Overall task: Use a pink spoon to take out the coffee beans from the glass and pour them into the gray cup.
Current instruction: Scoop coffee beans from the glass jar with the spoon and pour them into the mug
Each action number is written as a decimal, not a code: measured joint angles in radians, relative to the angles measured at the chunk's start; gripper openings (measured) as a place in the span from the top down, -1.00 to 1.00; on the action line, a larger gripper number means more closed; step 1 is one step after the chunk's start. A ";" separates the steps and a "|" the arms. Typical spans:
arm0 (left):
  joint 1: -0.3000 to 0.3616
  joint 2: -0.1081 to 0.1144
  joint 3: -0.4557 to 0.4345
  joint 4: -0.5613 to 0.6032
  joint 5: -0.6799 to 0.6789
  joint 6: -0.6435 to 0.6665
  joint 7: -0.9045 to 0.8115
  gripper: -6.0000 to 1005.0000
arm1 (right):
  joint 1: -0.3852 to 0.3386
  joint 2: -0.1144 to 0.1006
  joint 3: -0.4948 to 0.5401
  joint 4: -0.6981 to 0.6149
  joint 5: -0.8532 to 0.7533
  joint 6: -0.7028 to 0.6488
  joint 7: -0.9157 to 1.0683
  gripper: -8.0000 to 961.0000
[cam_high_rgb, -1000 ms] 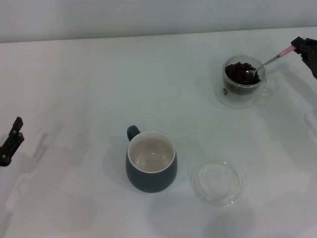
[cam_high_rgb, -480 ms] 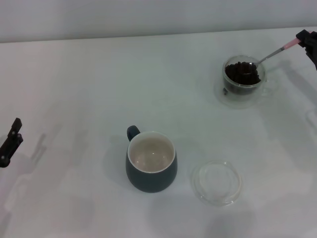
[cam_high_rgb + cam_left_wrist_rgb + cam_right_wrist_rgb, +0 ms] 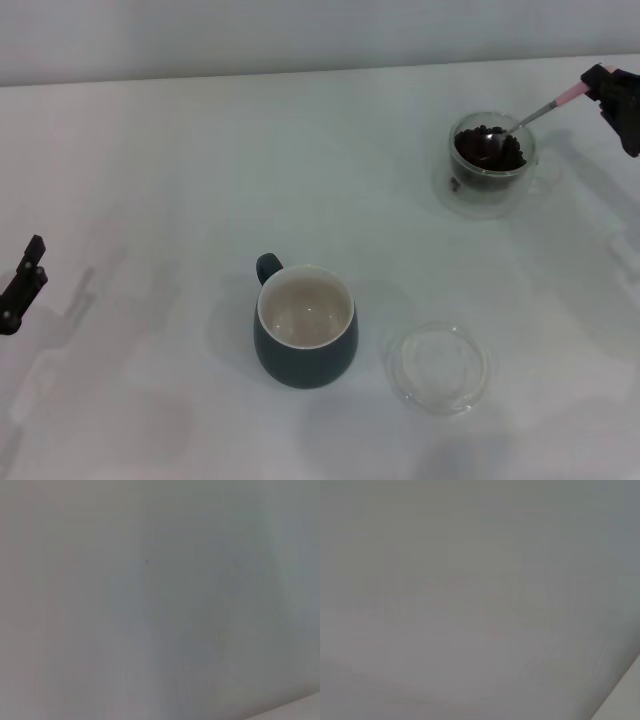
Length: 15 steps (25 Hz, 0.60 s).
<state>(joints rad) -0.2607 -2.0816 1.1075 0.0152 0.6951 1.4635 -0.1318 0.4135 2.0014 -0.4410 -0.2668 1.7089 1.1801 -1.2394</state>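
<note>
In the head view, the glass point(image 3: 492, 160) stands at the far right, filled with dark coffee beans point(image 3: 490, 150). My right gripper point(image 3: 604, 88) at the right edge is shut on the pink handle of the pink spoon point(image 3: 548, 105). The spoon slants down to the left, with its metal bowl in the beans. The gray cup point(image 3: 305, 330) stands in the front middle, its cream inside empty and its handle at the back left. My left gripper point(image 3: 22, 287) is parked at the left edge. Both wrist views show only blank grey surface.
A shallow clear glass saucer point(image 3: 437, 367) lies just right of the gray cup. The white table point(image 3: 160, 180) stretches across the view, with the back wall beyond it.
The spoon's bowl came up near the glass's far rim and then dipped back into the beans. My right gripper shifted slightly left. The left arm stayed put.
</note>
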 joint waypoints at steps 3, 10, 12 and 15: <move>0.000 0.000 0.000 0.001 0.001 -0.001 0.000 -0.52 | 0.000 0.002 -0.022 0.005 -0.002 0.019 -0.006 0.69; 0.000 0.000 0.000 -0.003 0.003 -0.002 0.000 -0.52 | 0.003 0.005 -0.068 0.027 -0.003 0.051 -0.027 0.68; 0.000 0.000 0.001 -0.004 0.003 -0.002 0.000 -0.52 | 0.006 0.005 -0.077 0.031 -0.003 0.065 -0.030 0.68; 0.000 0.000 0.001 -0.005 0.004 -0.002 0.000 -0.52 | 0.010 0.008 -0.102 0.033 -0.003 0.093 -0.031 0.68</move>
<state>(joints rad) -0.2608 -2.0818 1.1090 0.0103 0.6988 1.4615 -0.1319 0.4231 2.0089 -0.5431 -0.2336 1.7063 1.2731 -1.2704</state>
